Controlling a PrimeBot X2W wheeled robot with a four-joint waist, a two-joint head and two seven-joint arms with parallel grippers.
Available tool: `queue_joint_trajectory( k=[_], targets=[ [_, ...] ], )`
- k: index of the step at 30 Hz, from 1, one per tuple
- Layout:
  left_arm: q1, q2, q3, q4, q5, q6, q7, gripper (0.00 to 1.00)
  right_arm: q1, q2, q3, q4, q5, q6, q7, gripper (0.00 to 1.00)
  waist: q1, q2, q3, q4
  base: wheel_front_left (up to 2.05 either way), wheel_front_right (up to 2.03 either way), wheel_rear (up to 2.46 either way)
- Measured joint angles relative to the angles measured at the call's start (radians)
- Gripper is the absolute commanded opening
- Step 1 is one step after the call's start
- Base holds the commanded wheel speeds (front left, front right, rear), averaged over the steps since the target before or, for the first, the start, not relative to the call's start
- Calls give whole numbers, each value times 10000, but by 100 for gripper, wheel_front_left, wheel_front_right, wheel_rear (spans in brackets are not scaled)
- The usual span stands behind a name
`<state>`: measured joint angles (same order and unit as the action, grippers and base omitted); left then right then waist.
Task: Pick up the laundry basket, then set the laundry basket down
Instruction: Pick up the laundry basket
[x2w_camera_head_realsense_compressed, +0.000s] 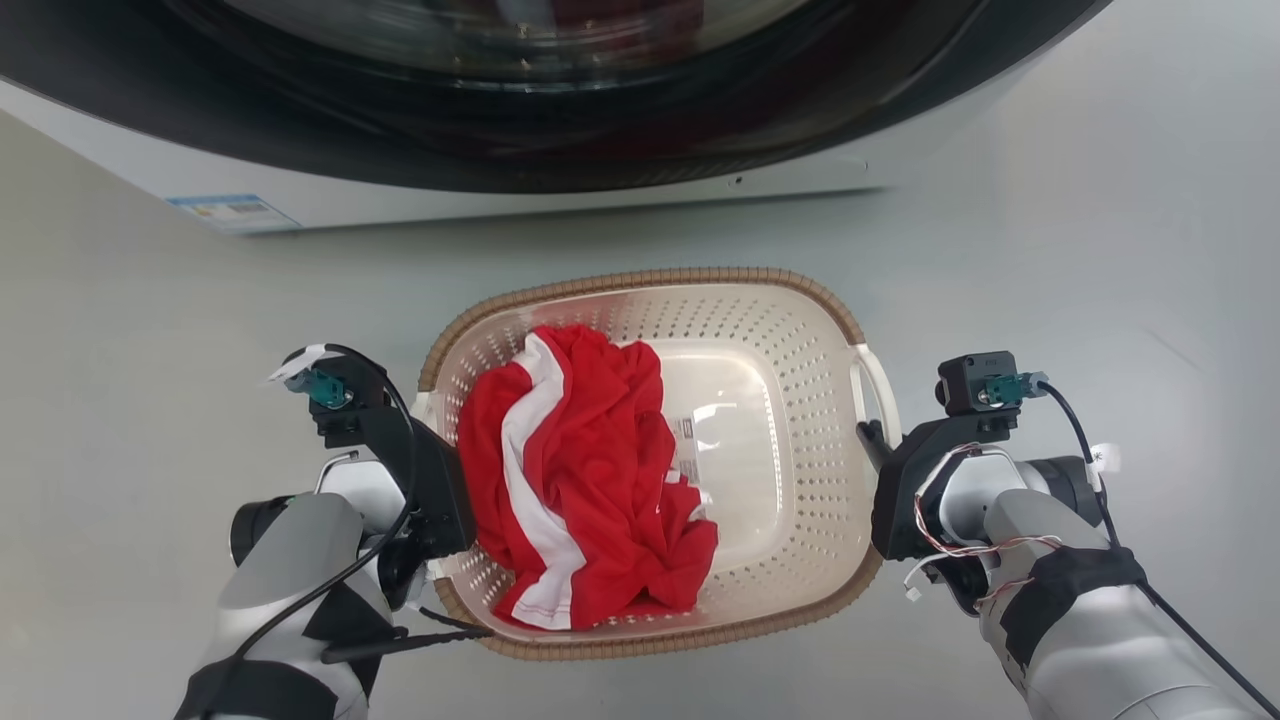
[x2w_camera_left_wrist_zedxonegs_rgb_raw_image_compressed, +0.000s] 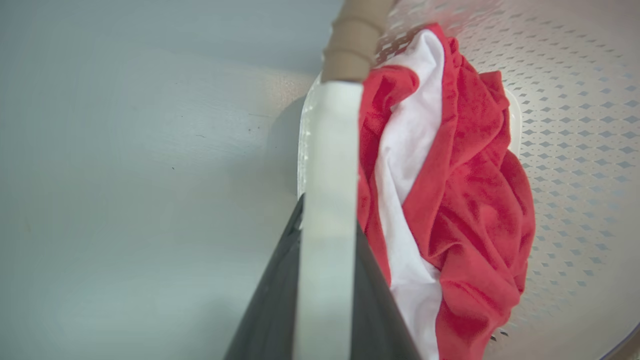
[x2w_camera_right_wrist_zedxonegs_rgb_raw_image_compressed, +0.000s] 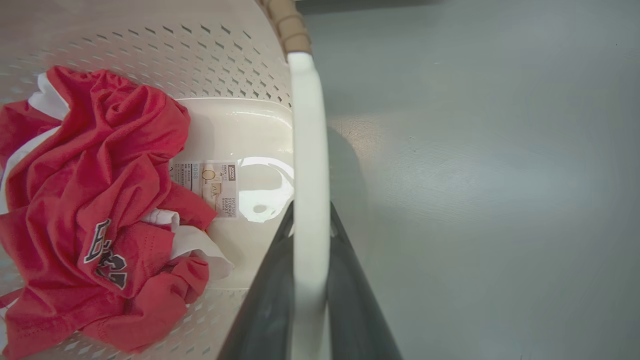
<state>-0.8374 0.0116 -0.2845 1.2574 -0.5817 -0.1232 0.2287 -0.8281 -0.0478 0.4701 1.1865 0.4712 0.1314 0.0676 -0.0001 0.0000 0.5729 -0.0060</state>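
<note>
One laundry basket (x2w_camera_head_realsense_compressed: 800, 330), cream perforated plastic with a brown woven-look rim, sits centre of the head view, between the two arms and on the near side of the washing machine (x2w_camera_head_realsense_compressed: 500, 100). It has two white side handles. One garment is inside, a crumpled red-and-white jersey (x2w_camera_head_realsense_compressed: 580, 470) heaped in the left half; dark lettering shows on it in the right wrist view. One paper label (x2w_camera_head_realsense_compressed: 688, 450) is stuck on the basket bottom, just right of the jersey. There is one washing machine, white-bodied with a dark round door, and one small blue sticker (x2w_camera_head_realsense_compressed: 232, 212) on its lower front at far left.

There are two grippers. The left gripper (x2w_camera_head_realsense_compressed: 440, 470) is at the basket's left side. In the left wrist view its two dark fingers (x2w_camera_left_wrist_zedxonegs_rgb_raw_image_compressed: 280, 280) are closed tight on the left handle (x2w_camera_left_wrist_zedxonegs_rgb_raw_image_compressed: 327, 165), one finger on each face, with the jersey touching the inner finger. The right gripper (x2w_camera_head_realsense_compressed: 878, 450) is at the right side, its fingers (x2w_camera_right_wrist_zedxonegs_rgb_raw_image_compressed: 350, 280) likewise pinched on the right handle (x2w_camera_right_wrist_zedxonegs_rgb_raw_image_compressed: 309, 130), with no gap visible.

The floor (x2w_camera_head_realsense_compressed: 1100, 250) is smooth pale grey, slightly glossy, with soft shadows beside both handles. Whether the basket's base touches the floor or hangs just above it can't be told from these angles. Cables run along both pale forearms.
</note>
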Motion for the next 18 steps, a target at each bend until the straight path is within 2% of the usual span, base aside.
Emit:
queue_joint_trajectory(
  k=[18],
  targets=[
    [386,-12,29,261,-581,-2,1939,0,15,84,265,460,656,54,1708,0,0,0,-2153,101,0,0,0]
  ],
)
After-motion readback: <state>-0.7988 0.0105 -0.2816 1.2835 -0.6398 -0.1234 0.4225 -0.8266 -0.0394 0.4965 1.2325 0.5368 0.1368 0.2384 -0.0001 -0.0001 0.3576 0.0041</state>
